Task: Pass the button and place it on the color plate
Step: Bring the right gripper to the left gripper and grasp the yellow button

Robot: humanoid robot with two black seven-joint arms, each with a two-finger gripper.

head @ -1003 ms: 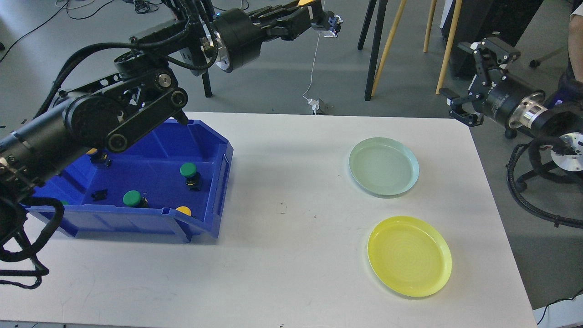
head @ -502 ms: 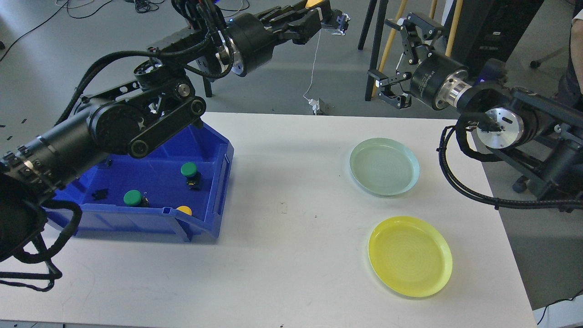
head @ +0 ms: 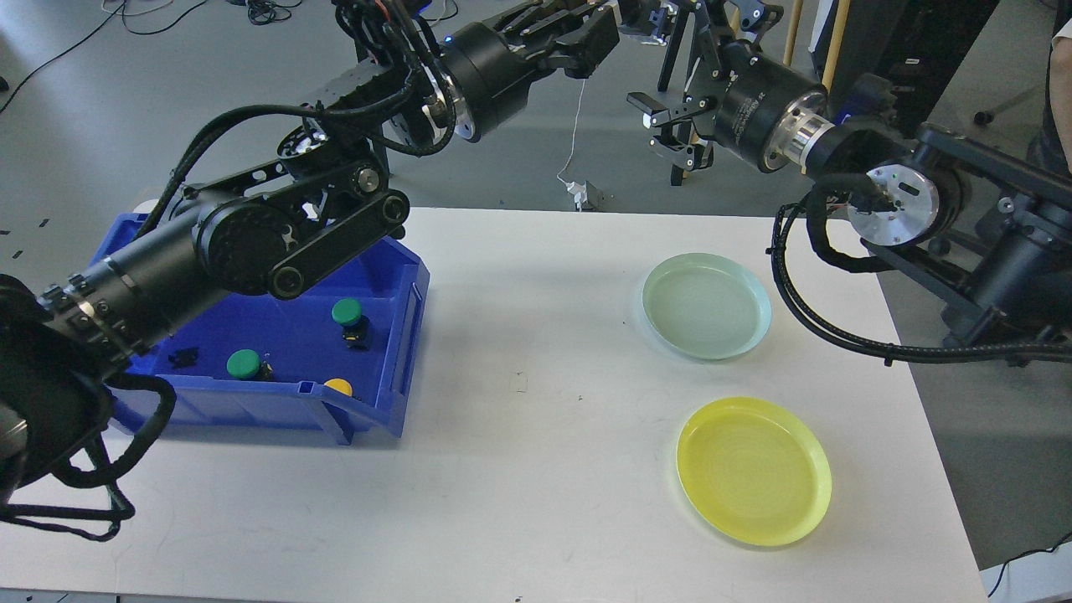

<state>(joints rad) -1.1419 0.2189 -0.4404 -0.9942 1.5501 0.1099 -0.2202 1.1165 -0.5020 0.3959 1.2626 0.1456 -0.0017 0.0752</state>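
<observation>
My left gripper [head: 643, 17] reaches high over the table's far edge and is shut on a small dark button [head: 655, 15], whose cap is cut off by the top edge of the view. My right gripper [head: 682, 71] is open, its fingers [head: 662, 126] spread wide, right beside the left gripper's tip. A yellow plate [head: 754, 471] lies at the front right of the white table. A pale green plate [head: 706, 306] lies behind it. Both plates are empty.
A blue bin [head: 394, 368] stands at the left and holds two green buttons [head: 346, 311] [head: 243, 363], a yellow button [head: 338, 386] and a small black part [head: 182, 358]. Chair legs and easel legs [head: 691, 126] stand behind the table.
My right arm has swung in from the right, and its open gripper now sits at the left gripper's tip. My left gripper has moved a little right and up with the button.
</observation>
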